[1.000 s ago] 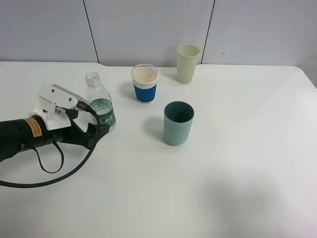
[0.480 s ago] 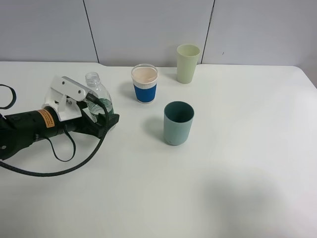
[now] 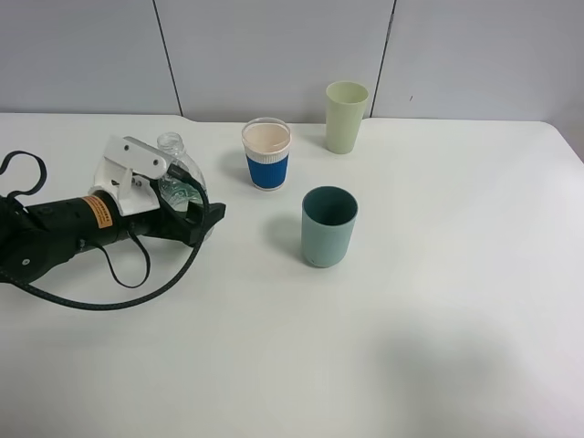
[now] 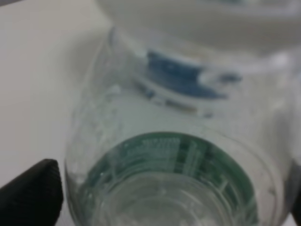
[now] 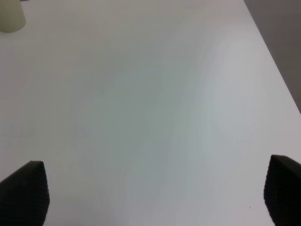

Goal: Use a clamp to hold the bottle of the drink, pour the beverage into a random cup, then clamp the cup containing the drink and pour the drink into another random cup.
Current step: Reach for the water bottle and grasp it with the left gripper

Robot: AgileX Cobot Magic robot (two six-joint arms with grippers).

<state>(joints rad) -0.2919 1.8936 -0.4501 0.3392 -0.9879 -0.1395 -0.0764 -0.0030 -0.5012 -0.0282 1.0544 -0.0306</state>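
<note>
Bottle (image 3: 180, 169) lower half hidden behind the left gripper (image 3: 203, 213) in the high view; wrist close-up too blurred to read its label (image 4: 178, 153). Pale green cup (image 5: 9, 19) clipped by right wrist frame edge.

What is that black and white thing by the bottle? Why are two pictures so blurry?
It is a robot arm; its left gripper is a pincer. The wide picture comes from a camera up high. The other two come from cameras on the wrists. One looks at the bottle between the left gripper's fingers; I cannot tell if it squeezes. The right gripper hangs open over the table. Three cups stand there: a blue-banded cup, a pale green cup, a teal cup.
</note>
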